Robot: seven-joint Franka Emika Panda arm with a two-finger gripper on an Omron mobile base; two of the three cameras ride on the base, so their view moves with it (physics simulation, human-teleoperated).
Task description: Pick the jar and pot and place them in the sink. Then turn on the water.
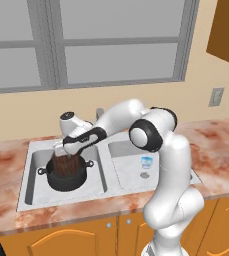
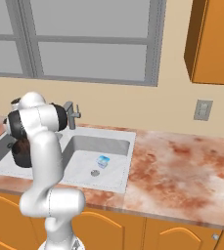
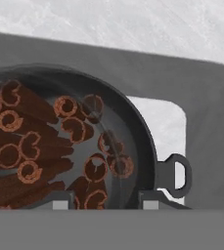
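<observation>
The black pot (image 1: 66, 182) sits in the left basin of the grey sink (image 1: 30, 199). The jar (image 1: 66, 166), clear glass packed with reddish-brown rolled sticks, stands inside the pot. My gripper (image 1: 65, 153) reaches down from the right onto the jar's top. From the hand, the jar (image 3: 35, 146) lies left of centre within the pot's rim (image 3: 144, 132), and my gripper (image 3: 105, 202) is open over the jar's right part. The faucet (image 1: 100, 114) stands at the back between the basins. The water is out of view.
A small blue-and-white object (image 1: 146, 162) lies in the right basin above the drain (image 1: 144, 175). Marble counter (image 2: 182, 166) stretches to the right, with a wall outlet (image 2: 203, 110) and an orange wall cabinet (image 2: 216, 44) above it. Windows run behind the sink.
</observation>
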